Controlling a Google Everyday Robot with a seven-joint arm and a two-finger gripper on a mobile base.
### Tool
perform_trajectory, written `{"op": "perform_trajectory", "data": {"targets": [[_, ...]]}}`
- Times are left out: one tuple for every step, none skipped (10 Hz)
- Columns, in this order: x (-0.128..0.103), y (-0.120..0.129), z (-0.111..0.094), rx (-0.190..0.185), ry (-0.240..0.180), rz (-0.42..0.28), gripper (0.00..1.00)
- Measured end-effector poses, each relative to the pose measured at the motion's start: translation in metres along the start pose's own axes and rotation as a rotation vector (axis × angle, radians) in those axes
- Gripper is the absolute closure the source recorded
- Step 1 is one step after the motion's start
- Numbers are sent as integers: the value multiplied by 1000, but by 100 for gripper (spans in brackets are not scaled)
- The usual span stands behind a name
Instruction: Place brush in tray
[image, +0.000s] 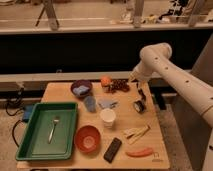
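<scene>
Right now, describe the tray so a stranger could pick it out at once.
Start at the wooden table and look to its front left corner. There sits the green tray, rectangular and shallow, with a fork lying inside, just left of the round red bowl. It is the only green, straight-sided container; the gripper hangs far off at the table's back right.

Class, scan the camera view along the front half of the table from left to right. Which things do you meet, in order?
Green tray holding a fork → red bowl → black remote → red chilli. The gripper hangs farther back, above the table's right rear, near the brush.
</scene>
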Motion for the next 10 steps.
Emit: {"op": "perform_trajectory", "data": {"targets": [[15, 15, 11, -32, 49, -11, 20], [27, 28, 23, -60, 81, -32, 20], [36, 38, 31, -81, 100, -48, 20], [45, 52, 43, -106, 112, -71, 20], [49, 60, 59, -128, 107, -105, 20], [51, 64, 75, -140, 90, -133, 20], [51, 65, 93, -143, 56, -165, 20], [52, 68, 105, -137, 22, -186, 20], [53, 71, 112, -128, -14, -205, 20], [52, 72, 120, -124, -52, -223, 20]]}}
